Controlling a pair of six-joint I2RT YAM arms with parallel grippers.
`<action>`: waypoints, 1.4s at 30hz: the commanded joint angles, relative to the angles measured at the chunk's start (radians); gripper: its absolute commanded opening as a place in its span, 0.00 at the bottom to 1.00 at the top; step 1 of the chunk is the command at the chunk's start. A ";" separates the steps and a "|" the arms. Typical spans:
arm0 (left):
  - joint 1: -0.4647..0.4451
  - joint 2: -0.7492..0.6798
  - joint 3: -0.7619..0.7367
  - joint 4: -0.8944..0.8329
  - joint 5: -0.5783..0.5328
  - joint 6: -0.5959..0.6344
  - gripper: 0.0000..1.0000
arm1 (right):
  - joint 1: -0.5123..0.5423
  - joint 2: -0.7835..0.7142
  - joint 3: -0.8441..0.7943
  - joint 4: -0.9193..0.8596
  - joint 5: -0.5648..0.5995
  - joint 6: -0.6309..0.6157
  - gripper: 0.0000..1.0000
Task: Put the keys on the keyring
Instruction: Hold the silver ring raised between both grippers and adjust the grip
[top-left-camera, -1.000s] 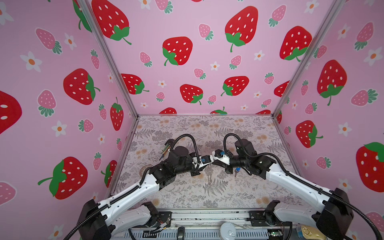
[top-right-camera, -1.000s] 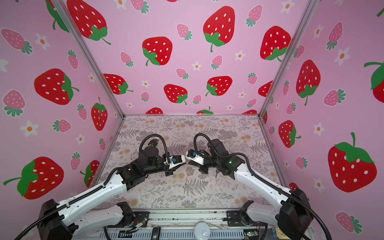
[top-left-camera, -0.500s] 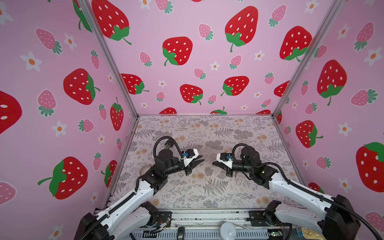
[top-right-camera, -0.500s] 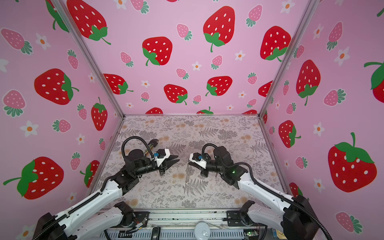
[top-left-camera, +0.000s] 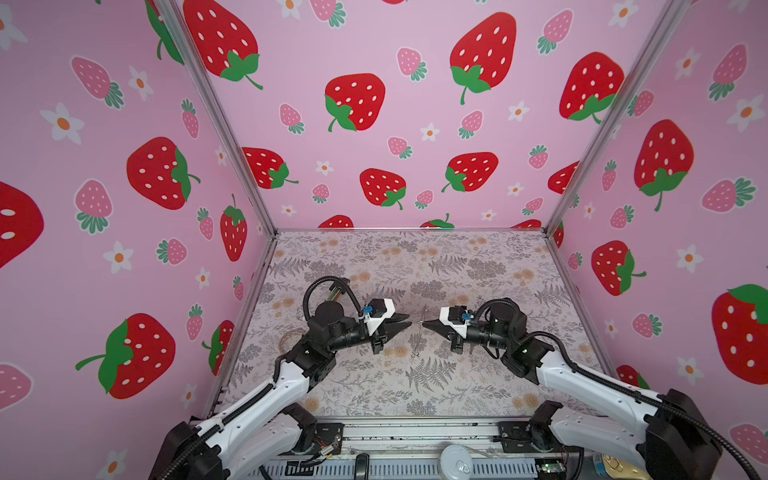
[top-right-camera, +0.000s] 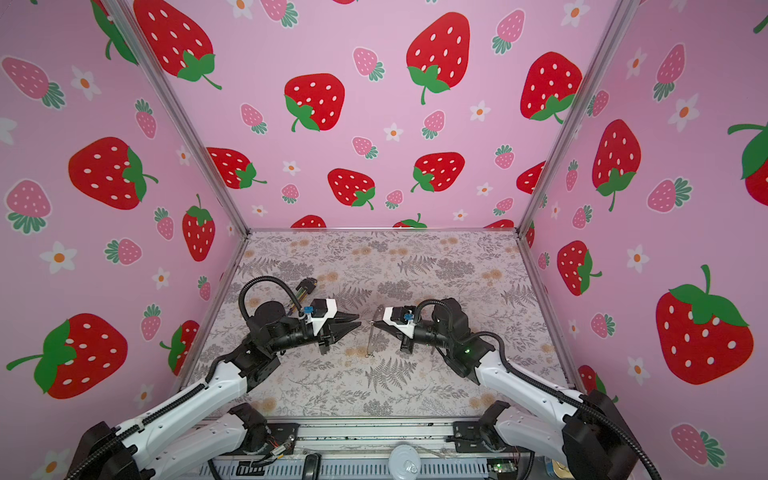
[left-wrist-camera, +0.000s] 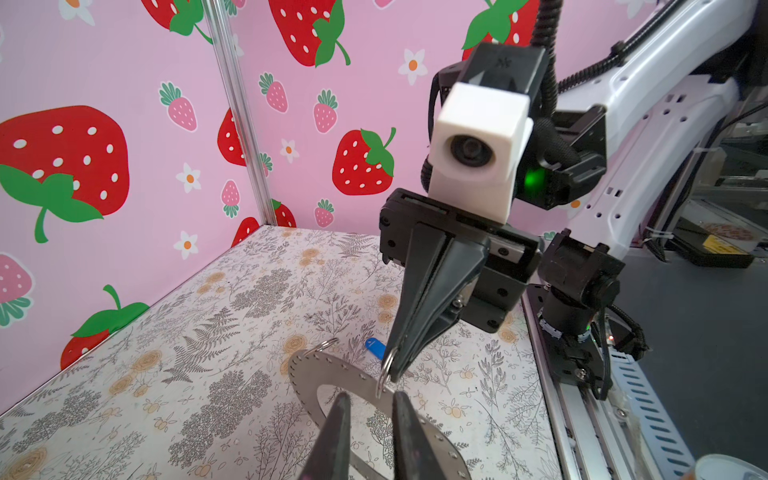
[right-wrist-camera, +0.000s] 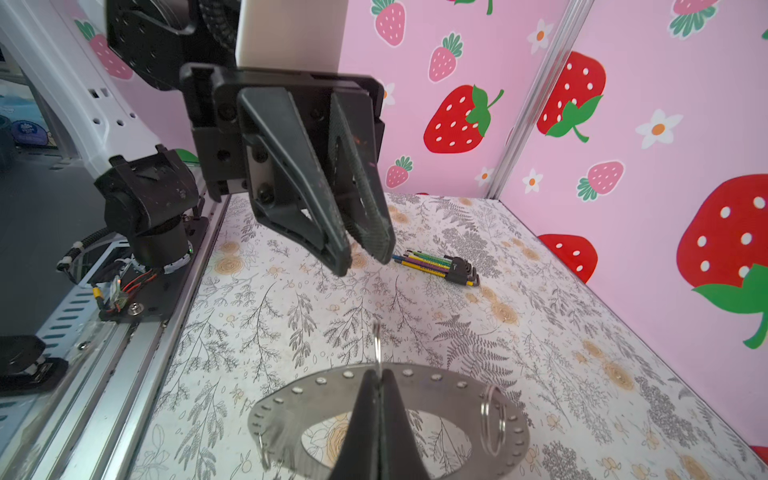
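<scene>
Right tool (top-left-camera: 423, 323), floral tabletop (top-left-camera: 374, 257) (strawberry walls (top-left-camera: 291, 62))

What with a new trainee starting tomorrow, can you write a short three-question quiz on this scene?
1. True or false: the left claw is clamped on the key.
2. What does the right claw hold? A the hex keys; B the keyring; C the key.
3. Fill in: the blue-headed key lies on the ___.

Key:
1. False: the left claw is open and empty.
2. B.
3. Table, beyond the right claw in the left wrist view.
</scene>
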 joint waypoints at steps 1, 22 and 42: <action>0.005 0.006 -0.013 0.049 0.039 -0.017 0.21 | 0.004 -0.020 -0.003 0.089 -0.033 0.025 0.00; 0.001 0.061 0.017 0.087 0.116 -0.022 0.21 | 0.007 0.000 -0.001 0.122 -0.092 0.049 0.00; -0.004 0.080 0.020 0.121 0.143 -0.036 0.18 | 0.013 0.025 0.023 0.085 -0.131 0.042 0.00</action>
